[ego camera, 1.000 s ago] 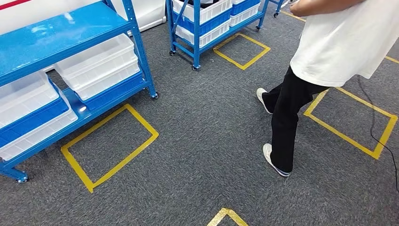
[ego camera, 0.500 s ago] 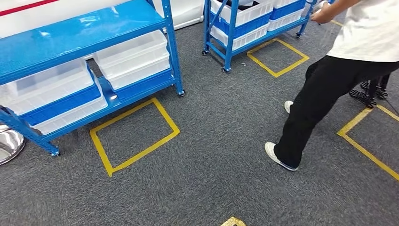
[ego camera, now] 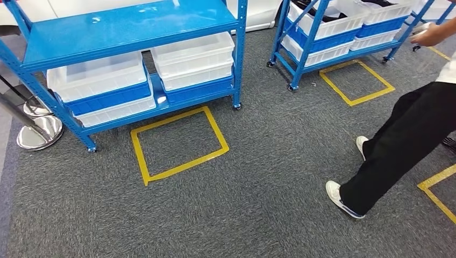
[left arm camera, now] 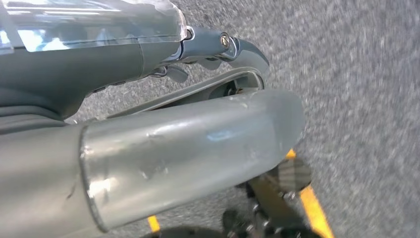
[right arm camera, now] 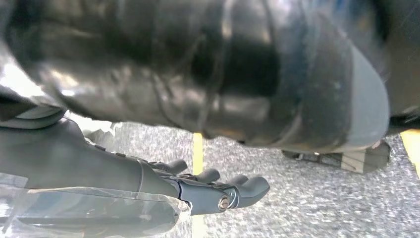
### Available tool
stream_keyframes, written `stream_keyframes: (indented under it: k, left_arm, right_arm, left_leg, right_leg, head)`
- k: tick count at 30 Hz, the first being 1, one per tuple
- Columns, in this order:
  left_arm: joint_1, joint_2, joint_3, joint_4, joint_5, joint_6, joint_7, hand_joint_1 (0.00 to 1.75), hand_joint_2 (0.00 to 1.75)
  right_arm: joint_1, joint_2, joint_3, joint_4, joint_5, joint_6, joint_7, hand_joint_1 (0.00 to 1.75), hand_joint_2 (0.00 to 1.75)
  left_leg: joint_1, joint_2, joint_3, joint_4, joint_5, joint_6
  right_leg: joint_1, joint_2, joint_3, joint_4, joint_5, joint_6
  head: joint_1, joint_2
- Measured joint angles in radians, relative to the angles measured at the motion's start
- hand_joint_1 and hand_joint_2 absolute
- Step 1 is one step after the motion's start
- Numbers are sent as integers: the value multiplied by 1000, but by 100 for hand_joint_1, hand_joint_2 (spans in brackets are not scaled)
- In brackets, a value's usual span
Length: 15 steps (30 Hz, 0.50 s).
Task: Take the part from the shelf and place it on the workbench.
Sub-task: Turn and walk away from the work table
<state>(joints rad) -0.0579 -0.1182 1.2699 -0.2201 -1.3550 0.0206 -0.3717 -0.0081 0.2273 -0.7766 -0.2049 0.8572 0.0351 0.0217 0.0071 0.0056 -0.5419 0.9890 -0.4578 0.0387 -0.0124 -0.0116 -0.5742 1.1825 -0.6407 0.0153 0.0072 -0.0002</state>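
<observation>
A blue shelf [ego camera: 129, 24] stands ahead at the upper left, and white bins [ego camera: 193, 54] and blue bins [ego camera: 110, 97] are stacked on its lower level. A second blue shelf on wheels [ego camera: 309, 37] stands farther right, with a white bin [ego camera: 328, 13] holding something dark. I cannot make out the part itself. My left hand [left arm camera: 213, 44] hangs over the carpet with its fingers stretched out and nothing in them. My right hand [right arm camera: 218, 191] hangs the same way, with its fingers apart and holding nothing.
A person in black trousers [ego camera: 400, 142] and white shoes strides at the right, one hand [ego camera: 430, 35] near the second shelf. Yellow tape squares [ego camera: 180, 142] [ego camera: 357, 80] mark the grey carpet before each shelf. A chrome stand base [ego camera: 37, 131] sits at the left.
The camera has turned left: the whole scene has slid to the right and the first shelf now sits nearer the middle. The person is still near the second shelf.
</observation>
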Motion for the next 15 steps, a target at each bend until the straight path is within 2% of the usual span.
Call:
stream_keyframes:
  k: [1, 2, 3, 4, 5, 7, 8, 10, 11, 13, 15]
  left_arm:
    - [-1, 0, 0, 0, 0, 0, 0, 0, 0]
    - [-1, 0, 0, 0, 0, 0, 0, 0, 0]
    - [-1, 0, 0, 0, 0, 0, 0, 0, 0]
    - [0, 0, 0, 0, 0, 0, 0, 0, 0]
    - [0, -1, 0, 0, 0, 0, 0, 0, 0]
    - [0, -1, 0, 0, 0, 0, 0, 0, 0]
    - [0, -1, 0, 0, 0, 0, 0, 0, 0]
    - [2, -1, 0, 0, 0, 0, 0, 0, 0]
    - [4, -1, 0, 0, 0, 0, 0, 0, 0]
    - [4, -1, 0, 0, 0, 0, 0, 0, 0]
    - [1, -2, 0, 0, 0, 0, 0, 0, 0]
  right_arm:
    - [1, 0, 0, 0, 1, 0, 0, 0, 0]
    - [2, -1, -1, 0, 1, 0, 0, 0, 0]
    - [2, -1, -1, 0, 2, 0, 0, 0, 0]
    - [3, -1, -1, 0, 3, 0, 0, 0, 0]
    - [3, -2, -1, 0, 3, -1, 0, 0, 0]
    - [4, -2, -1, 0, 4, -1, 0, 0, 0]
    - [3, -2, -1, 0, 4, -1, 0, 0, 0]
    - [1, -2, -1, 0, 5, -1, 0, 0, 0]
    - [0, -2, -1, 0, 6, -1, 0, 0, 0]
    - [1, -1, -2, 0, 6, -2, 0, 0, 0]
    - [4, 0, -2, 0, 7, -4, 1, 0, 0]
  left_leg:
    - [0, -13, -1, 0, 0, 1]
    - [-1, -28, 0, 1, 0, 2]
    - [-1, -43, 1, 2, -1, 1]
    - [0, -58, 3, 4, -3, 0]
    - [0, -73, 4, 8, -5, -3]
    - [-2, -97, 2, 17, -11, -12]
    - [-3, -106, -1, 20, -13, -18]
    - [-2, -123, -8, 20, -14, -30]
    - [0, -121, -10, 22, -16, -36]
    - [-1, -83, -28, 65, -45, -46]
    - [0, -33, -84, 183, -110, -54]
  right_leg:
    - [-1, 7, -35, 64, -22, 1]
    - [-1, 9, -61, 103, -25, 2]
    - [-1, 10, -68, 104, -6, 2]
    - [-2, 13, -57, 64, 31, 2]
    - [-4, 25, -32, -4, 77, 0]
    - [-6, 58, 12, -116, 130, -4]
    - [-6, 68, 21, -142, 137, -7]
    - [-3, 59, 23, -148, 136, -17]
    - [-4, 49, 24, -151, 137, -23]
    - [-7, 26, 28, -159, 140, -38]
    - [-6, 0, 30, -162, 138, -48]
  head:
    - [0, 0]
    - [0, 0]
    - [0, 0]
    - [0, 0]
    - [0, 0]
    - [0, 0]
    - [0, 0]
    - [0, 0]
    - [0, 0]
    - [0, 0]
    - [-1, 0]
